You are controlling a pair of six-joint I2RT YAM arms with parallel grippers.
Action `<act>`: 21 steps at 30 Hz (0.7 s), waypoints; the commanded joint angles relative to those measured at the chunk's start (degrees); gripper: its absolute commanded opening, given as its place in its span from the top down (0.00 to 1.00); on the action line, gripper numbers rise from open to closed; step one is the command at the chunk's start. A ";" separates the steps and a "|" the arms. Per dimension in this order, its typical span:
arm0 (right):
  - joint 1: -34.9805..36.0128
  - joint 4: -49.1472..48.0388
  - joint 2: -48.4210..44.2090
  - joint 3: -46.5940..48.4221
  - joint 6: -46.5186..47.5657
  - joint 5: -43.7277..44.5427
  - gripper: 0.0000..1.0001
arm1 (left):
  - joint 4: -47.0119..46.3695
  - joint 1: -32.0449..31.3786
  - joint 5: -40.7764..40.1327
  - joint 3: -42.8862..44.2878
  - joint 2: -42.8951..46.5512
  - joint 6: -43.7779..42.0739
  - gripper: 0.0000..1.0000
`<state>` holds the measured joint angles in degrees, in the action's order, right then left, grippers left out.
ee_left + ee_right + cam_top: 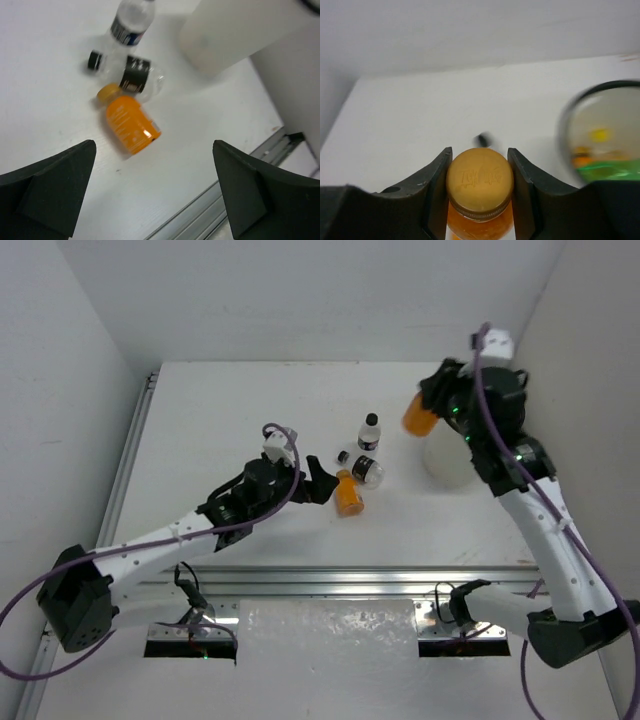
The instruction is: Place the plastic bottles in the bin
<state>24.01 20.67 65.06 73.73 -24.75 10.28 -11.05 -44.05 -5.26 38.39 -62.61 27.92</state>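
Presently, the right end effector (480,169) is clamped on an orange bottle (419,416), its two fingers pressed against either side of the neck just below the gold-coloured cap. The bottle is held clear of the worktop (230,410), at the far right, next to the bin (447,460). In the right wrist view the bin's black rim lies to the right of the held bottle, so the bottle is beside the opening rather than over it. Blurred yellow, orange and green shapes show inside the bin; they cannot be identified further.

The left end effector (322,480) has its jaws wide apart and holds nothing. It is well above the middle of the worktop, facing a second orange bottle (131,122) that lies on its side beyond the fingertips.

That bottle's cap end is against, or just beside, a clear bottle (136,76) with a black cap and dark label, also lying on its side. Another clear bottle (370,432) of the same kind appears to stand upright just behind them, with the bin off to the right.
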 commanded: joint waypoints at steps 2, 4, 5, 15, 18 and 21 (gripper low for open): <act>-13.97 3.34 2.61 7.47 7.34 17.57 1.00 | 10.87 -2.26 -7.31 6.86 -9.69 4.15 0.00; -18.53 1.14 5.60 8.44 9.37 20.98 1.00 | 14.29 -2.97 -8.97 10.28 -12.87 5.73 0.00; -19.87 -0.17 6.82 8.79 9.81 21.35 1.00 | 15.08 -3.23 -9.33 11.60 -15.93 7.31 0.00; -25.77 9.84 16.17 14.88 4.02 13.81 0.01 | 27.92 -7.01 -14.78 28.84 -34.94 18.21 0.00; -25.86 5.36 8.35 7.68 2.18 9.25 0.01 | 28.71 -7.19 -15.22 30.60 -38.72 19.45 0.01; -25.68 4.82 3.68 4.85 0.59 5.21 0.01 | 27.93 -7.19 -16.62 31.04 -42.24 19.98 0.01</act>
<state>-1.85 29.39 74.76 79.40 -21.15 20.91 15.64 -51.05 -19.09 67.85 -102.61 45.39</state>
